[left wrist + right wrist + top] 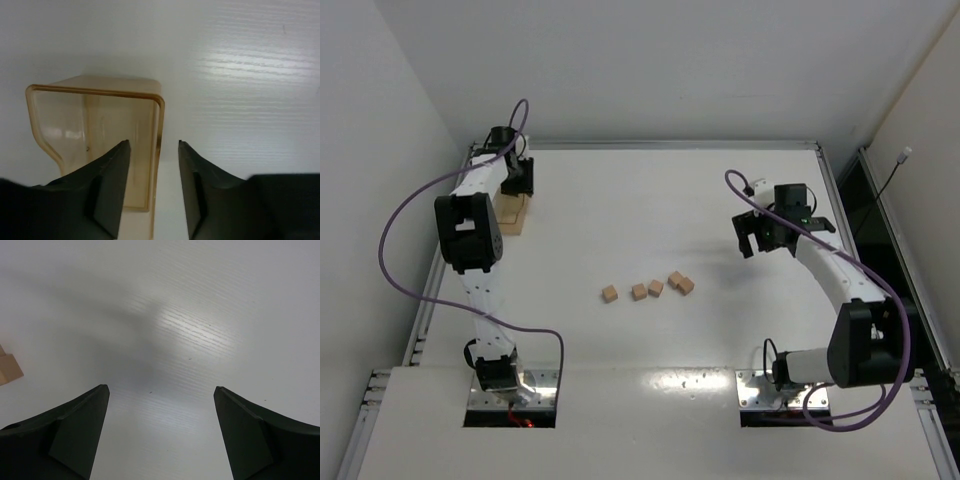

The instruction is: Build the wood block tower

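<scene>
The blocks (656, 288) are lying unstacked in a loose row at mid-table, well apart from both grippers. The left gripper (154, 145), far left, is being held narrowly parted, with the tray (100, 92) wall between its fingers, untouched. The right gripper (161, 390) is being held wide over the table (200, 315), gripping nothing.

Bright, even overhead light washes the white table (650, 200) nearly flat in the top view, with short soft shadows and a sheen on the near ledge. Both wrist views show pale glare on the ribbed surface, and the right one adds a broad, diffuse grey shadow. The left gripper (153, 142) and right gripper (161, 387) look dark and soft-edged, while the tray (95, 92) rim is fairly sharp
</scene>
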`<state>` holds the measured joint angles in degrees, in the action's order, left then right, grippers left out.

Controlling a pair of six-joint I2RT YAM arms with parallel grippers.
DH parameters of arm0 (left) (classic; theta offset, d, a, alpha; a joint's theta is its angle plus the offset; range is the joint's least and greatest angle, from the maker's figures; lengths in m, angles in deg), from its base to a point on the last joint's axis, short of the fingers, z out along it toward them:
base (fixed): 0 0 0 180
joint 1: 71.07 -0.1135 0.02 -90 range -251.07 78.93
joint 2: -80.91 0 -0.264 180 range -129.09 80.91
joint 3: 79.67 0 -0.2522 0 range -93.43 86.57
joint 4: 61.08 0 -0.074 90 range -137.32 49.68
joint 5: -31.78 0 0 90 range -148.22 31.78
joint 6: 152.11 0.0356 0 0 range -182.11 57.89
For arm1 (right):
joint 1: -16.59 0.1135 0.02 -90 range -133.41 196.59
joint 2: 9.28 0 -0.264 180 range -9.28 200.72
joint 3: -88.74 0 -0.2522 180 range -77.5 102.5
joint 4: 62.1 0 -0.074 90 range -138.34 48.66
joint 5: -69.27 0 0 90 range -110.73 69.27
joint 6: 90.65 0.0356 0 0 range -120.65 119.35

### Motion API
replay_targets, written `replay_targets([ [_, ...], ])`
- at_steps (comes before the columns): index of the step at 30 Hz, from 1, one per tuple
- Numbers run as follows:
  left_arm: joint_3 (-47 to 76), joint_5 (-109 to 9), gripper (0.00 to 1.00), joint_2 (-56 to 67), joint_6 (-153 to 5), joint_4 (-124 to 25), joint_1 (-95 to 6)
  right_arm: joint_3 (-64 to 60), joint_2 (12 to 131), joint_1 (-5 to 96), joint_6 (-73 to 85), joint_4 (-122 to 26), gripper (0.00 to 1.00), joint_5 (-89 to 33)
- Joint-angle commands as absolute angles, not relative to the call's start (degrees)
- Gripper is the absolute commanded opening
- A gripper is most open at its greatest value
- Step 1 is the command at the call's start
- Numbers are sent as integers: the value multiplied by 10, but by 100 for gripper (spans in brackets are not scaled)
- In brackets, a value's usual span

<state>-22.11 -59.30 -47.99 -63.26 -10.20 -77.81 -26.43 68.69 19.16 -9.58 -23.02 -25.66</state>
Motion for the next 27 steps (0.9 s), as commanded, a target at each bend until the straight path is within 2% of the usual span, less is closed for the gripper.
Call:
replay_targets([
  [1,-223,-552,46,-481,-633,-105,-787,-235,688,195,-96,-251,85,-275],
  [4,-207,-551,64,-475,-647,-111,-793,-235,688,200,-96,-245,86,-275],
  [5,-197,-551,66,-466,-648,-116,-793,-235,688,200,-96,-245,86,-275],
  [8,-165,-551,68,-435,-654,-129,-799,-235,680,212,-113,-245,86,-281],
  [12,-86,-523,71,-308,-678,-209,-791,-220,662,242,-149,-225,83,-293],
  [16,-69,-511,73,-169,-704,-221,-750,-225,651,278,-208,-194,82,-349],
  [22,-100,-511,78,-111,-716,-139,-705,-246,666,346,-248,-171,80,-369],
  [27,-44,-494,78,-65,-716,-144,-693,-270,690,424,-210,-201,77,-345],
])
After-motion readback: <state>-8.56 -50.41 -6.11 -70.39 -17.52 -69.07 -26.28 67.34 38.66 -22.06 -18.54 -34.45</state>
